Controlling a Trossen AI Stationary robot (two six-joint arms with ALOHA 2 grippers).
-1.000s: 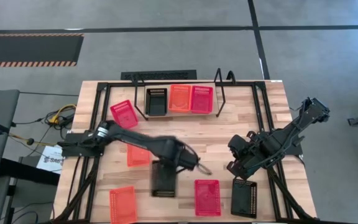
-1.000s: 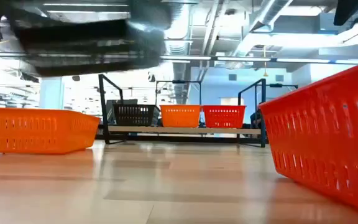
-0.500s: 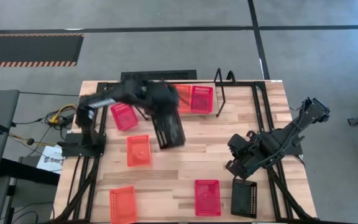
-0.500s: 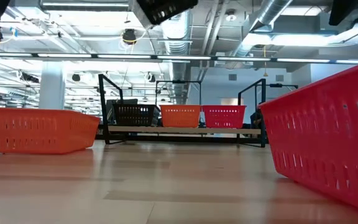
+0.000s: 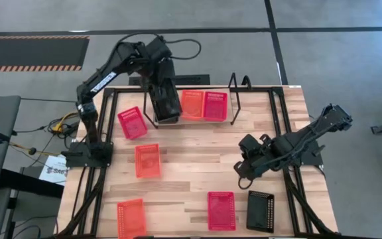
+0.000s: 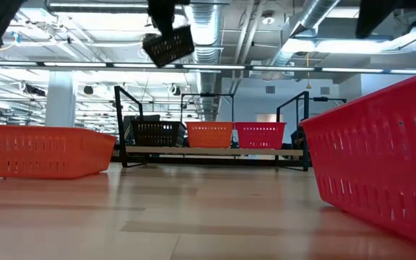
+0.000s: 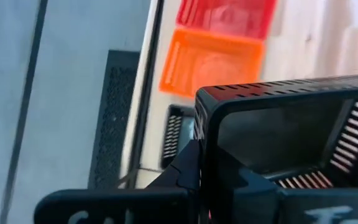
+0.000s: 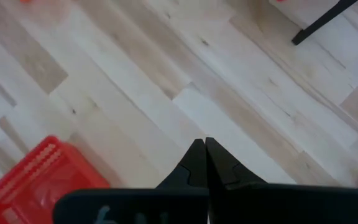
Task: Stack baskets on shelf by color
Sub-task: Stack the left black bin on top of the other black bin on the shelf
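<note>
Left tool (image 5: 159, 72) was clenched on the rim of a black basket (image 5: 166, 98), carrying it in the air above the left end of the shelf (image 5: 234, 99) at the far side of the bench (image 5: 197, 156). In the low view the carried basket (image 6: 168, 45) hung tilted, well above the shelf (image 6: 211, 150). The left wrist view showed the basket's rim (image 7: 278, 124) pinched at the tool, with another black basket (image 7: 174, 135), an orange one (image 7: 210, 62) and a red-pink one (image 7: 229, 15) below it.

On the shelf sat three baskets in a row: a second black basket (image 6: 156, 133) at the left, the orange basket (image 5: 191, 104) in the middle and the red-pink basket (image 5: 215, 105) at the right, the last two touching.

Five more lay on the bench. A red-pink basket (image 5: 132, 122) sat just left of the shelf, an orange basket (image 5: 147, 160) near it toward the middle, another orange basket (image 5: 130, 218) at the near left edge, a red-pink basket (image 5: 221, 210) near the middle of the near edge and a black basket (image 5: 260, 211) just right of it.

Right tool (image 5: 243, 178) hovered with its fingers (image 8: 201, 163) pressed together on nothing, over bare wood at the right of the bench, between the two nearest baskets and the shelf.
</note>
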